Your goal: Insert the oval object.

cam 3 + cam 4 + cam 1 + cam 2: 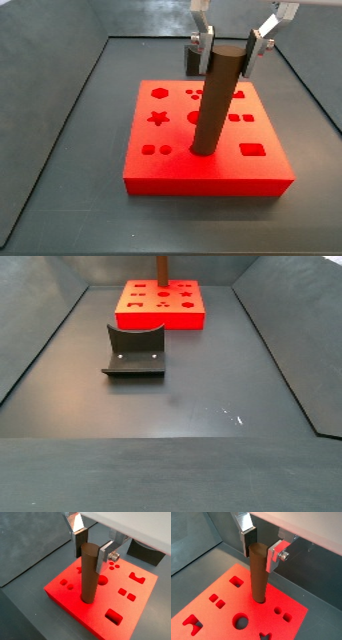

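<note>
The oval object, a tall brown peg (89, 572), stands upright with its lower end in the middle hole of the row along one edge of the red block (150, 587). It shows in both wrist views (258, 572) and in a side view (217, 100). My gripper (93, 546) is around the peg's top, one finger on each side (262, 549). The jaws are closed on the peg. A side view (230, 50) shows the fingers against the peg. In the far side view only the peg (163, 268) shows above the block (160, 318).
The red block (201, 185) has several other shaped holes: star, hexagon, squares and small dots. The dark fixture (134, 351) stands on the grey floor in front of the block. Low walls edge the floor on both sides.
</note>
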